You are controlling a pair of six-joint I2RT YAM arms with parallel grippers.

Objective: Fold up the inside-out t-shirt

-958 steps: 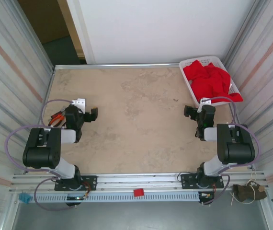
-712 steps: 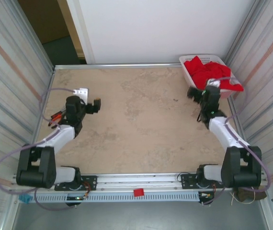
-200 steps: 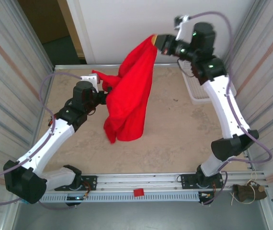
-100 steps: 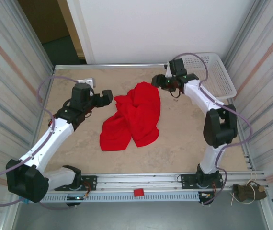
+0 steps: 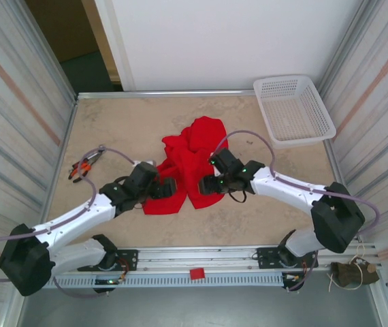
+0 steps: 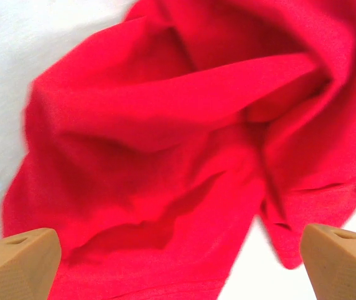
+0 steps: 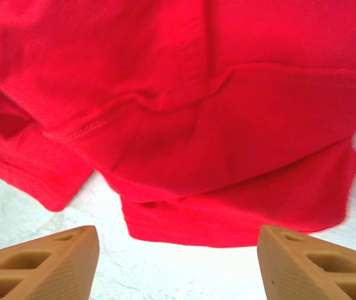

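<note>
So the inside-out t-shirt (image 5: 190, 160) is a crumpled red heap on the table (image 5: 112, 129), well apart from the white basket (image 5: 284, 80), nearer the arm bases. The left gripper (image 5: 165, 188) is at the heap's edge away from the basket, jaws wide, empty. The right gripper (image 5: 206, 184) is on the basket's side, jaws apart, gripping nothing.

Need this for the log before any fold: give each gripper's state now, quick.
Left gripper: jaws open wide, nothing gripped, over the t-shirt.
Right gripper: jaws open, nothing gripped, at the t-shirt's hem.
</note>
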